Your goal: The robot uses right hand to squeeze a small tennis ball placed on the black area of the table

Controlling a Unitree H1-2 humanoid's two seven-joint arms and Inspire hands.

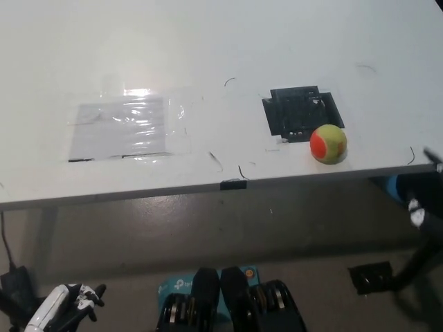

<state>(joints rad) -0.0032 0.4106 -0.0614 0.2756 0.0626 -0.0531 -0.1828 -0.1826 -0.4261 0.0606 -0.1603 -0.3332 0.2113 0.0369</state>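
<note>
Table (pixel 208 55): we see wide bare white surface left of the ball.
Ball (pixel 328 143): orange-and-yellow, near the front edge, touching the black patch (pixel 299 113).
Left hand (pixel 66 306): low, below the table, grasp unclear.

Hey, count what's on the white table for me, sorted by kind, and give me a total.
Tennis ball, orange and yellow-green: 1
Black square patch: 1
Clear plastic sheet: 1
Total: 3, all on the white table. The ball sits at the patch's lower right corner, near the table's front edge.
</note>
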